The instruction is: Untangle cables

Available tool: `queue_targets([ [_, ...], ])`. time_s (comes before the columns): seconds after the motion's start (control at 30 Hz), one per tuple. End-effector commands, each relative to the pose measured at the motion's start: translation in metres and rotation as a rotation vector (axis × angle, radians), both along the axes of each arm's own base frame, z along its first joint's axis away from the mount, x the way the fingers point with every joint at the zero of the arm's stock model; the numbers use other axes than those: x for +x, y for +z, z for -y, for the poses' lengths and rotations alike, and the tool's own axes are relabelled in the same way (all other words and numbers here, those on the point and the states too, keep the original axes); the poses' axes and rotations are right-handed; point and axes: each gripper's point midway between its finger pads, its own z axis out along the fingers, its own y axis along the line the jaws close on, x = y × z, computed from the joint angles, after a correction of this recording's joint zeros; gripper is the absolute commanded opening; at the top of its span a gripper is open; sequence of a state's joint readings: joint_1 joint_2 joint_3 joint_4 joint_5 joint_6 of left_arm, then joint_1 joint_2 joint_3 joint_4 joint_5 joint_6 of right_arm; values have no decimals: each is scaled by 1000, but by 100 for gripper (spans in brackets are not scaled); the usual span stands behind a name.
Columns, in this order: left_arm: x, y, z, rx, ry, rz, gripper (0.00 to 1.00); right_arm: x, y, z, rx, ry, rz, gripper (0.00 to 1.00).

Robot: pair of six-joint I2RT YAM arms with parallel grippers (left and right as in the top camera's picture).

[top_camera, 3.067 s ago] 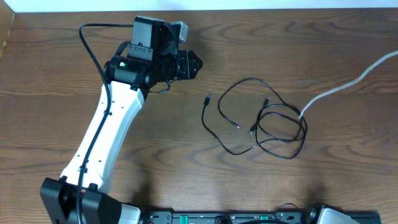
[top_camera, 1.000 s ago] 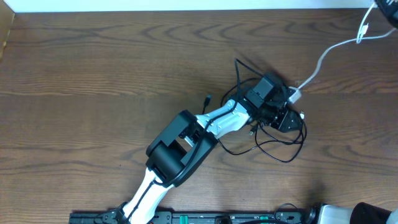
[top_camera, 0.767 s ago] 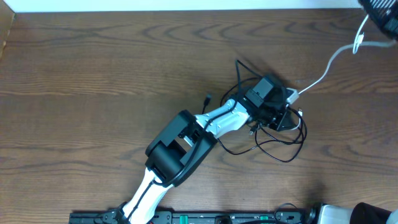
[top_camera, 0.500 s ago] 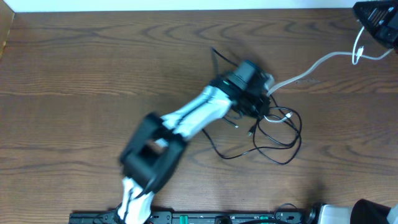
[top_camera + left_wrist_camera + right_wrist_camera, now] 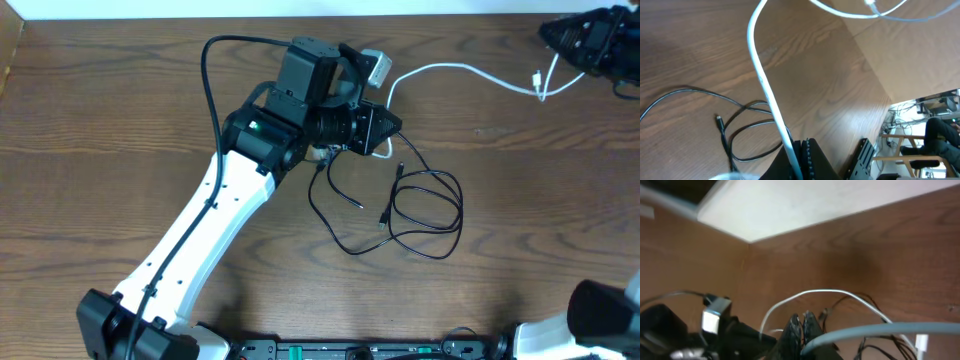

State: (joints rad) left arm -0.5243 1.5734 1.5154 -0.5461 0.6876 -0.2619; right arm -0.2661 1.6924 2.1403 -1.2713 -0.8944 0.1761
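The white cable point(image 5: 450, 72) is clamped by the left tool point(image 5: 388, 126) and the right tool point(image 5: 556, 38). It is now pulled away from the black cable point(image 5: 425, 205), so separation is judged nearly complete.

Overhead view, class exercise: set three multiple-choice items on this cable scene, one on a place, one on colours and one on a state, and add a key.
1. Where does the black cable lie?
A) in loops on the table, beside the left end effector
B) hanging off the table edge
C) wound round the right arm

2. What colours are the two thin cables?
A) both white
B) one black, one white
C) red and blue

3. What is the left end effector doing?
A) standing open and empty
B) shut on the black cable
C) shut on the white cable

Key:
1 A, its loops rest flat on the wood.
2 B, both colours show from overhead.
3 C, the left wrist view shows the white cord running in between closed fingers.
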Motion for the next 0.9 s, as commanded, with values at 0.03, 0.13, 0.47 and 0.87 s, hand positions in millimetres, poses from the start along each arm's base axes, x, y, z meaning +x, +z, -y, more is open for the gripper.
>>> queue_targets([
  [0.03,3,14,4,-60,5,-5,8,-2,-8,-23,-76,211,125,1],
  [0.13,13,23,1,-106,58,-29,7,-1,-22,-38,-101,294,133,1],
  [0.47,50,44,-26,-245,252,-140,7,-13,-61,-94,-138,610,183,1],
  [0.87,61,74,-35,-417,283,-261,8,-15,-81,-172,31,905,347,21],
])
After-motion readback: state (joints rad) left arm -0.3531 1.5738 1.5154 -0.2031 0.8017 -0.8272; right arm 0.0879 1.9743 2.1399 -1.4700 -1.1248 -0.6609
